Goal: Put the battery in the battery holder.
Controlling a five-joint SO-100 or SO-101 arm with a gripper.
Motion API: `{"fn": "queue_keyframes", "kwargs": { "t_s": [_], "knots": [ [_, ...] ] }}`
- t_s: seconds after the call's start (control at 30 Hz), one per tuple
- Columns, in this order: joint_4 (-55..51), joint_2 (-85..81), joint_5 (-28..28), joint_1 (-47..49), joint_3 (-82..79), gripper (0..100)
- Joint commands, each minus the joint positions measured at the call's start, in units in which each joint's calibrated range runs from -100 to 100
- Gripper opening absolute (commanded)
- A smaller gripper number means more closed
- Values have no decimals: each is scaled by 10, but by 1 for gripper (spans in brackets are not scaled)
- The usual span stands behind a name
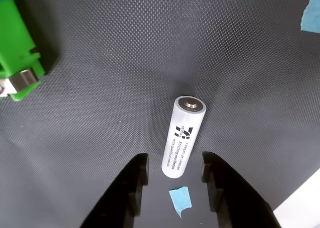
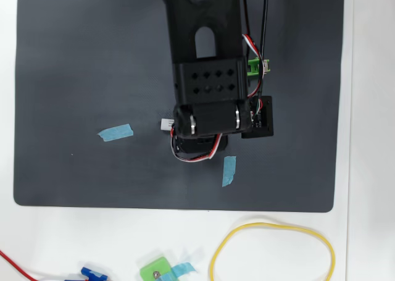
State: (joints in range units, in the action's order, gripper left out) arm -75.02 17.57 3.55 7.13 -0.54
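Observation:
In the wrist view the white battery (image 1: 182, 138) lies flat on the dark mat (image 1: 110, 118), its metal end pointing away from me. My gripper (image 1: 175, 170) is open. Its two black fingers stand on either side of the battery's near end, with a gap on each side. The bright-green battery holder (image 1: 17, 47) is at the top left, with one metal contact showing at its end. In the overhead view my arm (image 2: 207, 96) covers the gripper and most of the battery. Only a bit of the green holder (image 2: 254, 66) shows at the arm's right edge.
A blue tape scrap (image 1: 180, 200) lies just below the battery; it also shows in the overhead view (image 2: 229, 170). Another tape scrap (image 2: 115, 132) lies just below the arm. Off the mat, a squarish green piece (image 2: 157, 270) and a yellow loop (image 2: 271, 256) lie on the white table (image 2: 370, 170).

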Motion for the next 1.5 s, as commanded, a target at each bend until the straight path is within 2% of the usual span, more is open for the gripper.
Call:
{"fn": "queue_keyframes", "kwargs": {
  "t_s": [0.0, 0.2, 0.9, 0.97, 1.03, 1.17, 1.33, 1.47],
  "knots": [
    [3, -3, 2, 8, 25, 10],
    [23, -3, 18, 8, 26, 10],
    [13, 97, 19, 3, 72, 10],
    [13, 100, 19, 3, 72, 9],
    [13, 101, 19, 3, 72, 0],
    [13, 104, 19, 6, 72, 0],
    [-1, 88, 18, 23, 61, 0],
    [-2, -59, 19, 54, -53, 0]
  ]
}}
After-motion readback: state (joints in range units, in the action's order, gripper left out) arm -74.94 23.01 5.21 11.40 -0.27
